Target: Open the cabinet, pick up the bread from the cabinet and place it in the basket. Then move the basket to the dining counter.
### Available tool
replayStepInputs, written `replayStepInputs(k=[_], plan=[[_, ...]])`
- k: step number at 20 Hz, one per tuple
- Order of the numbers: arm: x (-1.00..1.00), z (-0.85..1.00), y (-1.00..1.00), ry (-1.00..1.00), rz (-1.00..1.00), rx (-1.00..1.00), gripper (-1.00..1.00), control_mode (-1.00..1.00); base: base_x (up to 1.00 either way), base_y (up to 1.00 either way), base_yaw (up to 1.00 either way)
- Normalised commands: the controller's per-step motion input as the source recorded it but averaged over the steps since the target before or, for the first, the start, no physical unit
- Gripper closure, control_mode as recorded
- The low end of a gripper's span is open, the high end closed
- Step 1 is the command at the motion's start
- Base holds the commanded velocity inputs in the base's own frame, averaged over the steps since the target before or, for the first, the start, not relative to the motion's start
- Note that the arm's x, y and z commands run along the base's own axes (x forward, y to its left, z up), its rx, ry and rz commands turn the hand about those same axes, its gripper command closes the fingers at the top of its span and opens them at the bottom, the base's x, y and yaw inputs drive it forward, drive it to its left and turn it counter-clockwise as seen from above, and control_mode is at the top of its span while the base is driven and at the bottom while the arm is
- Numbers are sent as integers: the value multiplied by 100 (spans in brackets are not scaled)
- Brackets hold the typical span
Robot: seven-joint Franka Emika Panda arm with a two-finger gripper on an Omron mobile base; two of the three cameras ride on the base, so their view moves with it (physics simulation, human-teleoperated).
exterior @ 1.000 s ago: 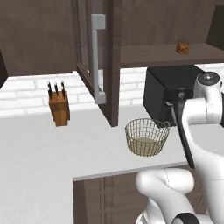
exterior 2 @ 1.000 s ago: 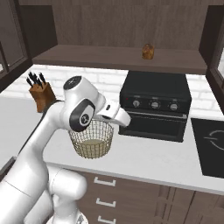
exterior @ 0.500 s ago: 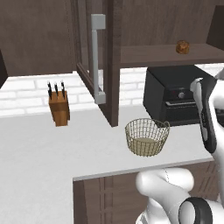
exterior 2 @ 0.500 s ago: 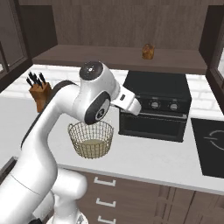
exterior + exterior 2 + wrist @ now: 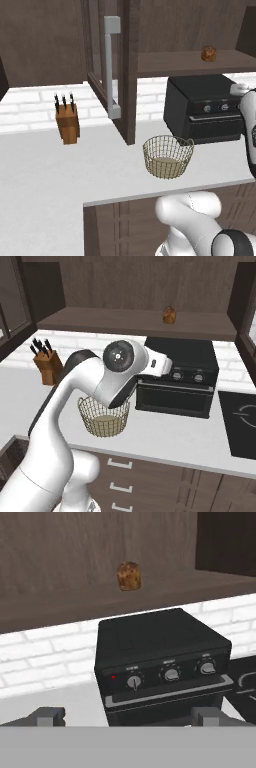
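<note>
The cabinet [image 5: 112,75] stands open, its glass door with the silver bar handle swung out to the left. The bread [image 5: 209,53] [image 5: 169,314] [image 5: 129,575], a small golden-brown roll, sits on the cabinet's shelf [image 5: 75,607] above a black toaster oven. The wire basket [image 5: 167,156] [image 5: 104,418] stands empty on the white counter, partly behind my arm in the right base view. My gripper [image 5: 127,717] is open, with nothing between its fingertips [image 5: 47,716]. It faces the oven, below and short of the bread. The dining counter is out of view.
A black toaster oven [image 5: 205,107] [image 5: 177,376] [image 5: 160,657] stands under the shelf against the brick backsplash. A knife block [image 5: 67,122] [image 5: 46,362] sits at the left. A dark cooktop [image 5: 240,423] lies at the right. The open door [image 5: 112,75] juts over the counter.
My arm has swung up and to the right, away from the basket and toward the oven and shelf. The gripper has stayed open. Bread and basket have not moved.
</note>
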Motion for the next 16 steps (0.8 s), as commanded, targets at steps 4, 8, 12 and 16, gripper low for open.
replayStepInputs(k=[4,8,12,16], plan=[[43,71,7,14,0,0,-100,-100,0,0,0],[34,72,0,24,0,6,-100,-100,0,0,0],[88,10,-21,27,-7,1,-100,-100,0,0,0],[85,0,-11,3,-1,-1,-100,-100,0,0,0]])
